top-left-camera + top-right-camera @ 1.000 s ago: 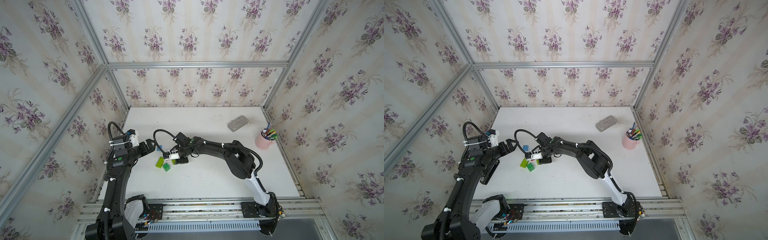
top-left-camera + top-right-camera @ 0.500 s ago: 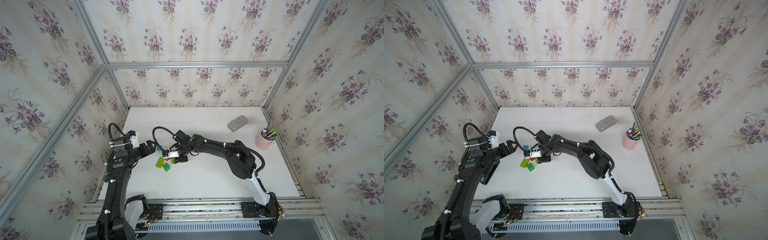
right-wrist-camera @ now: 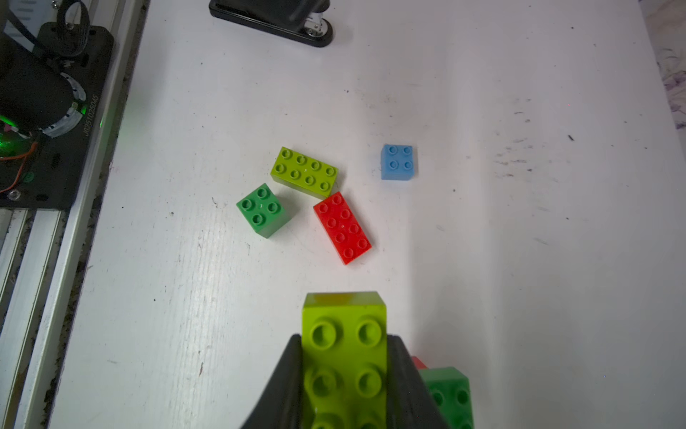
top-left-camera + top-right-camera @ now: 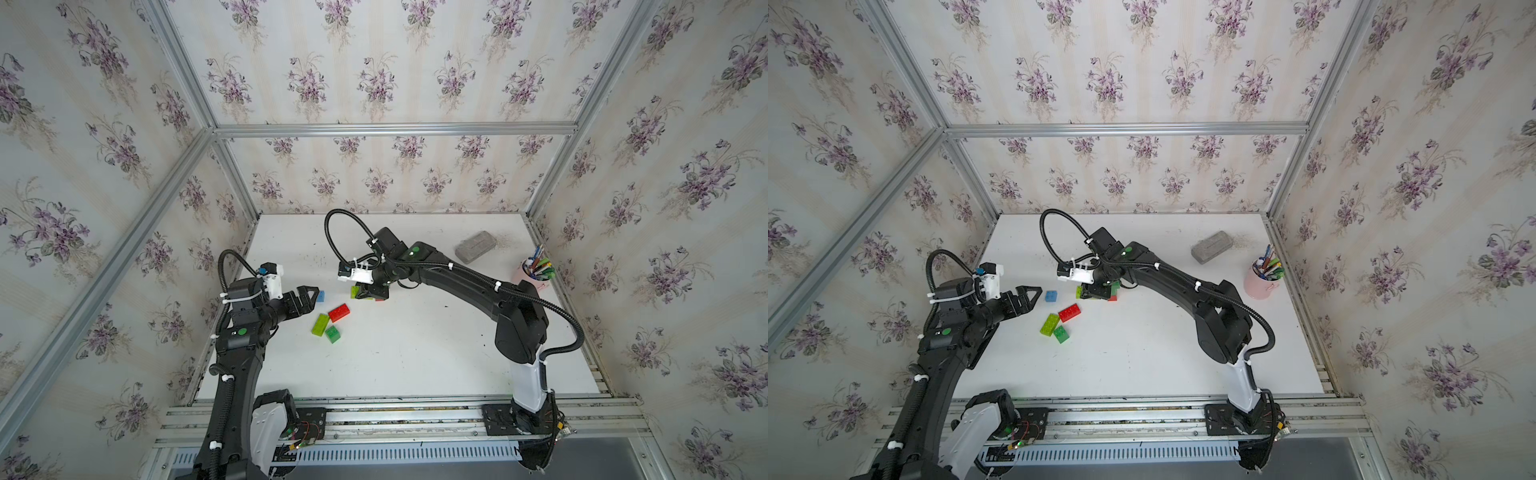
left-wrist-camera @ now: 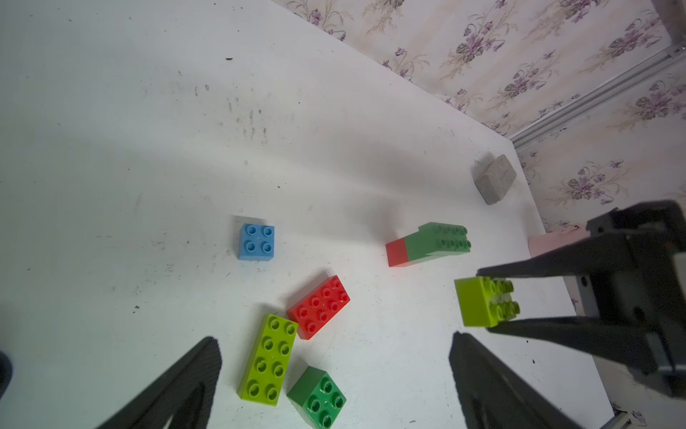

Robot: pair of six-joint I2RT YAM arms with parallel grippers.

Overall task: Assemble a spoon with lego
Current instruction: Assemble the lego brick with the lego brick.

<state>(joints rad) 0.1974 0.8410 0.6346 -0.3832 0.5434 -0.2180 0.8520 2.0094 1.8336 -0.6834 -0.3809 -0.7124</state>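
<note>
Drawn back from the loose bricks (image 4: 338, 312), right fingers (image 3: 286, 379) pinch a lime brick (image 3: 343, 356); left fingers (image 5: 178, 386) spread near the loose bricks.

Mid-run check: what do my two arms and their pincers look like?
The left arm and right arm have black links, a white lower segment, green dots and ribbed black hoses held by white zip ties, with white camera mounts at the wrists. The left pincer and right pincer are black with tapering triangular fingers.
</note>
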